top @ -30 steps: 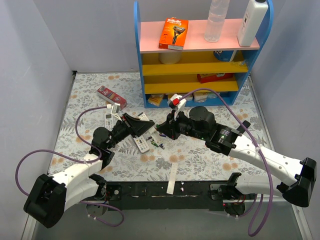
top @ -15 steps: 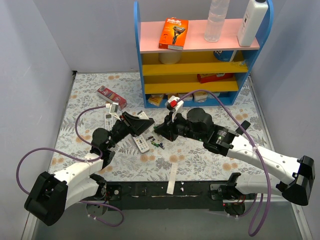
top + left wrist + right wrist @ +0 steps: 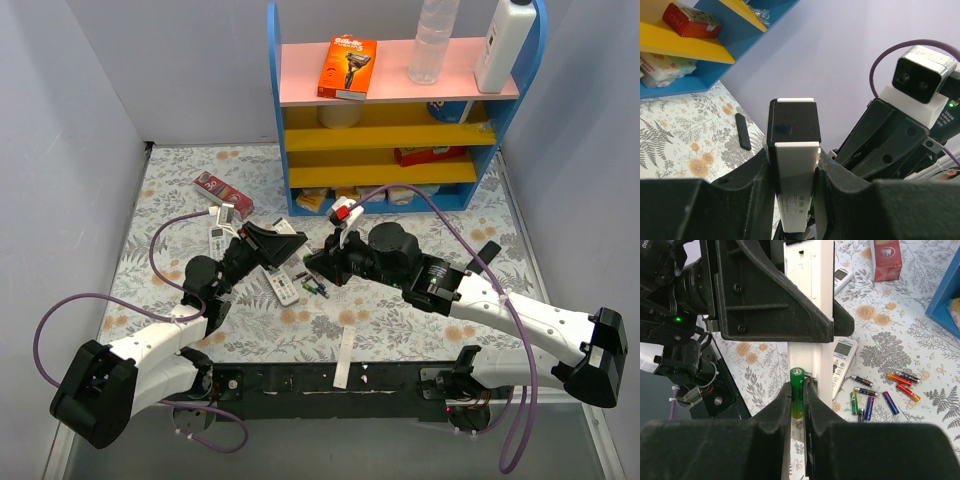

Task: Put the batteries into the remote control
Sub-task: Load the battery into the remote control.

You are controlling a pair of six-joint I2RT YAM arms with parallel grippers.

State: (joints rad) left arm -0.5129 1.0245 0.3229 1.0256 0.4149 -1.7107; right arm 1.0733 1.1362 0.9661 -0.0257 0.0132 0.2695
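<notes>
My left gripper (image 3: 794,167) is shut on a white remote control (image 3: 792,125) and holds it up off the table, its open back (image 3: 810,300) facing the right wrist camera. My right gripper (image 3: 797,392) is shut on a green battery (image 3: 797,377), which stands upright in the jaws. The battery's tip sits right at the lower end of the remote's compartment. From above, the left gripper (image 3: 287,247) and the right gripper (image 3: 314,264) meet over the middle of the table. Several loose batteries (image 3: 875,395) lie on the flowered cloth below.
A second white remote (image 3: 284,289) lies beside the loose batteries (image 3: 316,287), and a third (image 3: 218,238) lies further left. A red box (image 3: 222,192) is at the back left and a blue and yellow shelf (image 3: 400,110) at the back. A white strip (image 3: 346,357) lies near the front edge, and a black strip (image 3: 743,131) on the cloth.
My right arm has moved left with the green battery, closing in on the remote held by the left gripper. The left gripper has tilted the remote slightly.
</notes>
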